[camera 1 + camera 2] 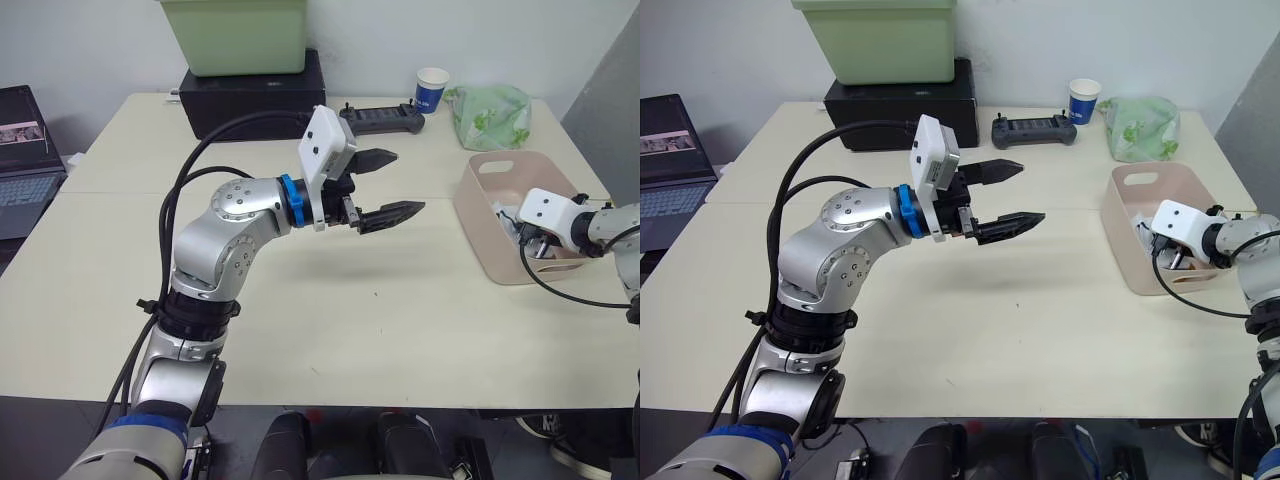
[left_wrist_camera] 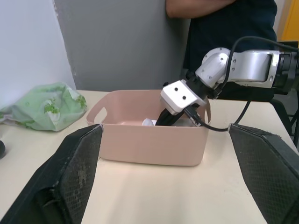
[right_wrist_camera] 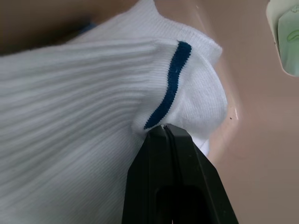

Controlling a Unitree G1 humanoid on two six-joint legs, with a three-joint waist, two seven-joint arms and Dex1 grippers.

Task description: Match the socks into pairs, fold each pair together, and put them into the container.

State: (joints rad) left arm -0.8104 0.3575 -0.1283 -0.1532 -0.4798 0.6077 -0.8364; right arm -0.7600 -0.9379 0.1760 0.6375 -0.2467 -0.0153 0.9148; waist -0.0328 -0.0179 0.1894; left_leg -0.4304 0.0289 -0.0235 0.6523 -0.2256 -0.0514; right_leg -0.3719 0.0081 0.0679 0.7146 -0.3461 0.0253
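1. Now the right claw (image 3: 164, 128) sits down inside the pink container (image 1: 480, 225), its fingers pinched together on the folded white socks (image 3: 93, 93) just below the dark blue stripe.
2. The step in hand looks like the drop: the white pair is already inside the container's walls, a hint of blue fabric showing behind it.
3. To do it well, the right claw should part its fingers fully before lifting, so the ribbed cloth does not cling and ride back out.
4. It should rise straight up, clear of the container's near wall, to avoid nudging the tub along the worktop (image 1: 400, 330).
5. The left claw (image 1: 390, 185) hangs spread wide and empty above the worktop, well apart from the container; it is best kept there, out of the right arm's way.
6. The green leaf-print plastic bag lies just behind the container and needs no handling.
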